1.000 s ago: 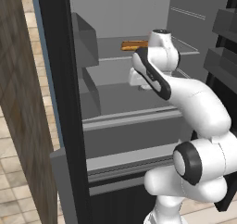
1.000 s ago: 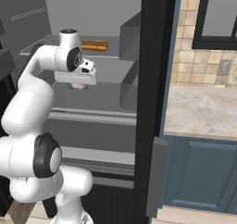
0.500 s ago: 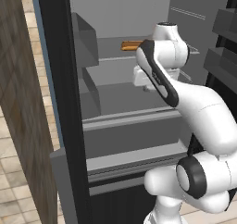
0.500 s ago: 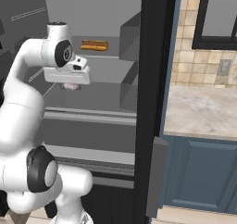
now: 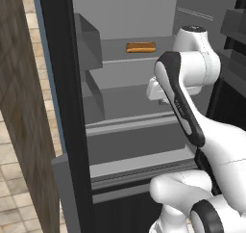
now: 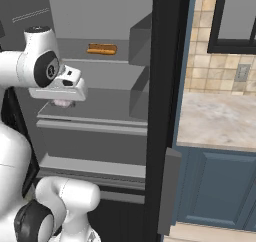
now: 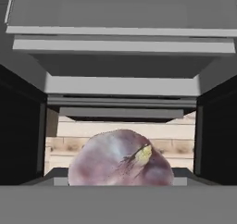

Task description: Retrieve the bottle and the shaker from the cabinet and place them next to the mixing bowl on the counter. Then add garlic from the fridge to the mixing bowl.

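Now garlic (image 7: 121,157) sits close under your gripper (image 6: 62,102) in front of fridge (image 6: 100,126) shelves, above floor. Bulb has moved along with gripper, so gripper holds it. Expect light, firm bulb with papery, slick skin, rounded, prone to roll or squirt out. Hold it across widest belly, not at yellowish stem tip. Squeeze moderately, cloves can bruise. Orange-brown item (image 5: 141,47) lies on upper shelf, well apart.
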